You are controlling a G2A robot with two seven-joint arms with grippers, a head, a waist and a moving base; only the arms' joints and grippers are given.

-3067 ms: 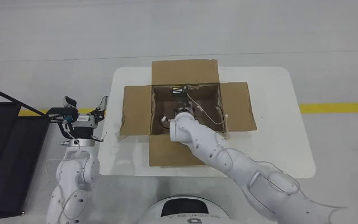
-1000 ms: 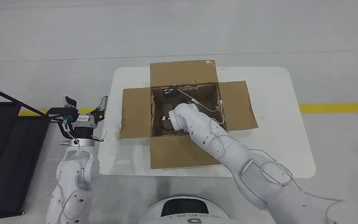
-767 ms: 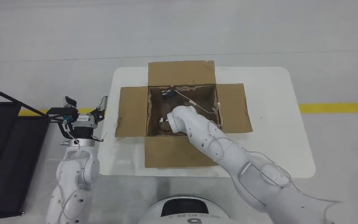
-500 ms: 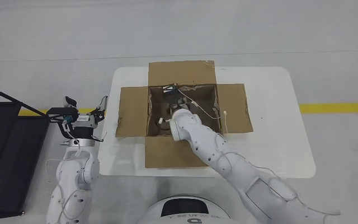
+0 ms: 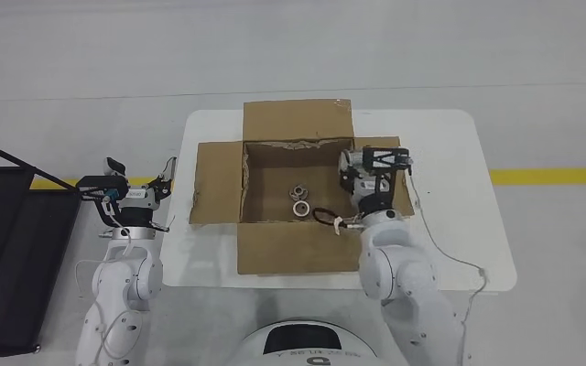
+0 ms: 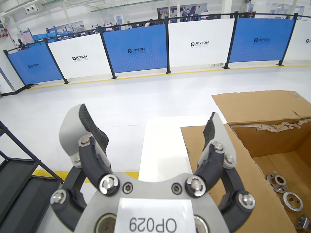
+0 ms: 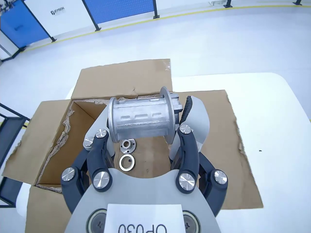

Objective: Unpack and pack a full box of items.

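While the left gripper (image 6: 148, 122) hangs spread, the right gripper (image 7: 147, 115) pinches a spool (image 7: 138, 122) above the box (image 7: 126, 81)

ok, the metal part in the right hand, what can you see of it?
A spool-shaped cast-metal housing, silver-grey and matte: ribbed cylindrical body with three short slots along its side, a round flange at each end, a blocky stub beyond one flange. It lies on its side across the right hand, whose fingers appear to clamp its two ends. It hangs in the air above the open cardboard box, touching nothing else.
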